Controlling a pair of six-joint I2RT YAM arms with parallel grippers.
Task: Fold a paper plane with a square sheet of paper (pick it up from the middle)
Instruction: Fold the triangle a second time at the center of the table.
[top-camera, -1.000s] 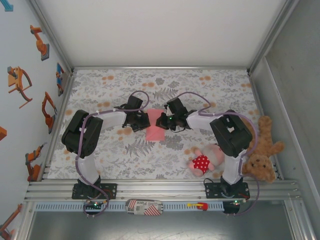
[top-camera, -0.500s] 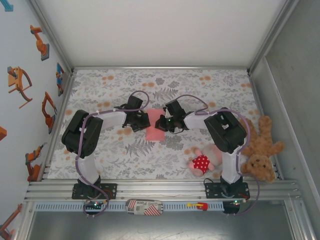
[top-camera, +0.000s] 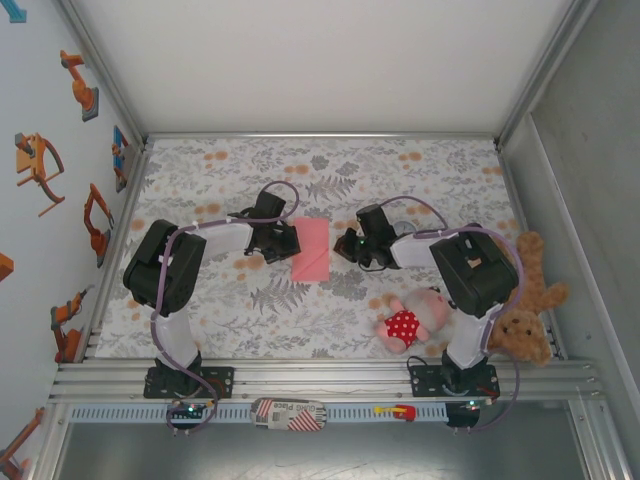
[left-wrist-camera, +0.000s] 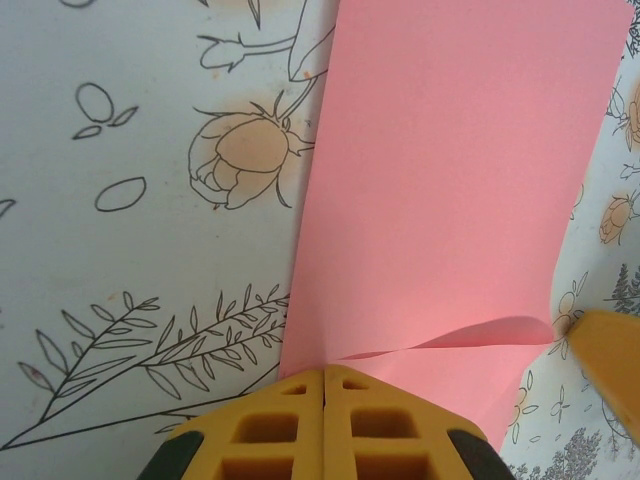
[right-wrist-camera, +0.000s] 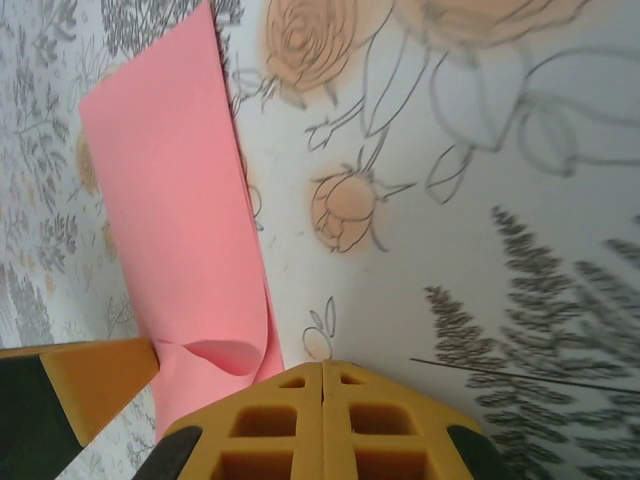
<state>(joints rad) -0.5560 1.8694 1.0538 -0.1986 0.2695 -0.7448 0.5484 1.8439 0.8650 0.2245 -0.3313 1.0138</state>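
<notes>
Paper (top-camera: 311, 250), folded to a narrow strip, lies on the surface (top-camera: 400, 170). Left hand (left-wrist-camera: 325, 378), clenched, rests on its edge, likely pinning the fold flat; right hand (right-wrist-camera: 322, 368), clenched empty, sits just beside the opposite edge

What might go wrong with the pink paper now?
The folded square sheet of paper has a loose flap curling up, so the fold might spring open. The left gripper is shut at the sheet's edge; pushing there could slide or wrinkle it and skew the crease.
</notes>
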